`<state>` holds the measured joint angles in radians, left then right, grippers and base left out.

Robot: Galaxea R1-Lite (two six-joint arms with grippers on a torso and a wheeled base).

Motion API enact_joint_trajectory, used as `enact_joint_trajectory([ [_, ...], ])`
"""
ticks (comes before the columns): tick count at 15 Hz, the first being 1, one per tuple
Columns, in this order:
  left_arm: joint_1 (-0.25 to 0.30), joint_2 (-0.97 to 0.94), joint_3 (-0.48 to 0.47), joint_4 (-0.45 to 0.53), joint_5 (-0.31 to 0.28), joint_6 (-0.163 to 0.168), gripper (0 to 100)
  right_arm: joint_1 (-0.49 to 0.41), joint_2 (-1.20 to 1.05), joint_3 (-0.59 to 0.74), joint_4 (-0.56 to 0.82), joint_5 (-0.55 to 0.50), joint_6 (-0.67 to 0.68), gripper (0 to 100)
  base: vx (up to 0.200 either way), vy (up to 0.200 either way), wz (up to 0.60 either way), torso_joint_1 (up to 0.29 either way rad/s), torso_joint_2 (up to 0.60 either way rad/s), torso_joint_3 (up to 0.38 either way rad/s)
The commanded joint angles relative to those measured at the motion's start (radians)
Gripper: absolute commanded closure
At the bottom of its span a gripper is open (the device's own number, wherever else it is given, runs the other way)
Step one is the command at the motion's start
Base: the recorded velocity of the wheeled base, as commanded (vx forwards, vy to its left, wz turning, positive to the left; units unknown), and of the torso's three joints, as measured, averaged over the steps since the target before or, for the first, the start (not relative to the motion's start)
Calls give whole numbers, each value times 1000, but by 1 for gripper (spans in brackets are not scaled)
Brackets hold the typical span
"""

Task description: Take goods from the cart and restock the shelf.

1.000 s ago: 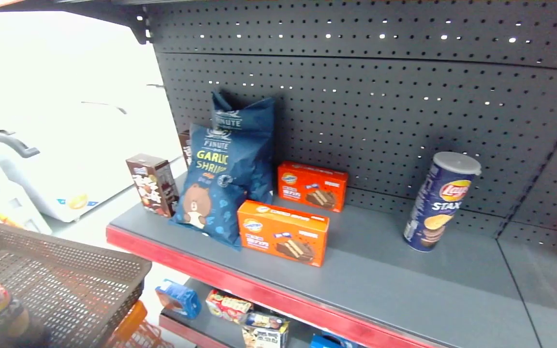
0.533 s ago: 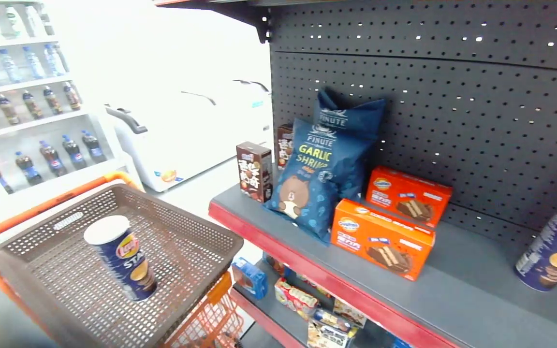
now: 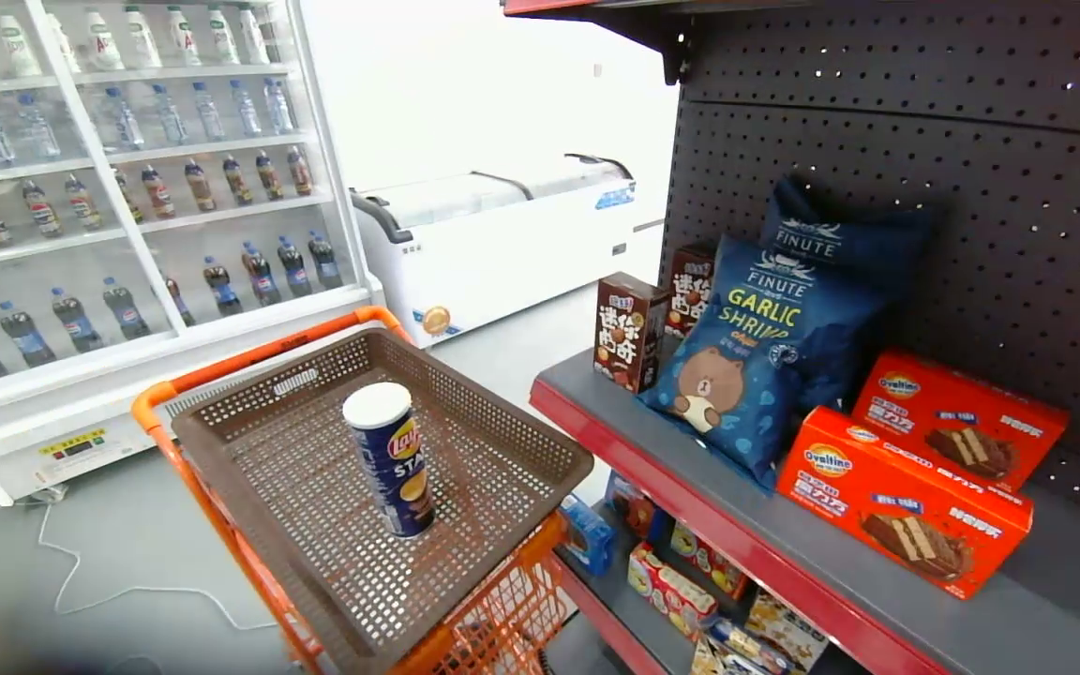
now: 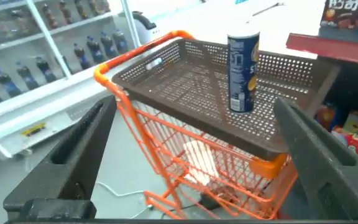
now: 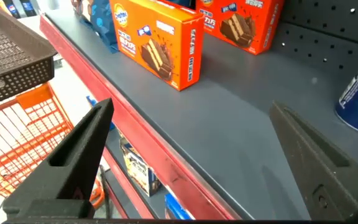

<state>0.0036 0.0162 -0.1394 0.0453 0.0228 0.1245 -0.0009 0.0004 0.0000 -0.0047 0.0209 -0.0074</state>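
Standing upright: cyl. chip can (image 3: 390,459) | perforated brown basket (image 3: 512,422) | plastic, prob.

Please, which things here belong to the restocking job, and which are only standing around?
For the job:
chip can, upright in the cart basket
grey shelf

Only standing around:
blue snack bags
orange boxes
brown cartons
drinks fridge
chest freezer
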Motion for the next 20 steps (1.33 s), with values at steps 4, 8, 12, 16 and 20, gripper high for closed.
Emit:
enact_joint_trajectory([
  [4,101,246,-252,165,118,124,0,-1,0,0,0,1,0,0,0,0,0,0,0,0],
  [8,127,639,-440,71,135,152,0,-1,0,0,0,1,0,0,0,0,0,0,0,0],
  [12,116,996,-556,-82,-90,37,0,-1,0,0,0,1,0,0,0,0,0,0,0,0],
  [16,75,1185,-361,-433,-202,35,0,-1,0,0,-1,1,0,0,0,0,0,0,0,0],
  [20,-7,1298,-217,-619,-299,-39,0,-1,0,0,-1,1,0,0,0,0,0,0,0,0],
])
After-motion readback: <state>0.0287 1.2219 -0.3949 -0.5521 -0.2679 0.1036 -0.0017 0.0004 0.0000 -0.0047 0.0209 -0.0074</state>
